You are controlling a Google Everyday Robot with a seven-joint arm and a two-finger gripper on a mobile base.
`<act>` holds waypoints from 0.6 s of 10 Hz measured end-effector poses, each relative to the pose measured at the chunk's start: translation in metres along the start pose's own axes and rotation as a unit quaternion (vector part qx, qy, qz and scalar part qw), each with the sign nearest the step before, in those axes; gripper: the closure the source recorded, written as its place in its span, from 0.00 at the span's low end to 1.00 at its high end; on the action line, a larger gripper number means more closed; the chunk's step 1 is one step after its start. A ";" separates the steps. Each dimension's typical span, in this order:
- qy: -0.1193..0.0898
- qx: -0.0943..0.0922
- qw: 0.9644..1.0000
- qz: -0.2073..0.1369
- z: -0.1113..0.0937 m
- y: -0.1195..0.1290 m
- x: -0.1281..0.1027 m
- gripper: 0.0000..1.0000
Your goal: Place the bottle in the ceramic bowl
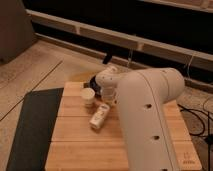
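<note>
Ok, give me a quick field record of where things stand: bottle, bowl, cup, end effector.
bottle: lying on its side on the wooden board, just in front of the cup
ceramic bowl: dark, at the board's far edge, mostly hidden behind the arm
cup: upright, between bowl and bottle
end effector: low over the board at the bottle's far end, shut
bottle in bowl: not yet
</note>
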 end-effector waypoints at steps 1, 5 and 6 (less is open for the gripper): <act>-0.002 -0.005 1.000 0.001 -0.004 0.001 0.000 1.00; -0.017 -0.022 1.000 0.001 -0.028 0.005 -0.005 1.00; -0.027 -0.032 0.999 0.007 -0.042 0.007 -0.017 1.00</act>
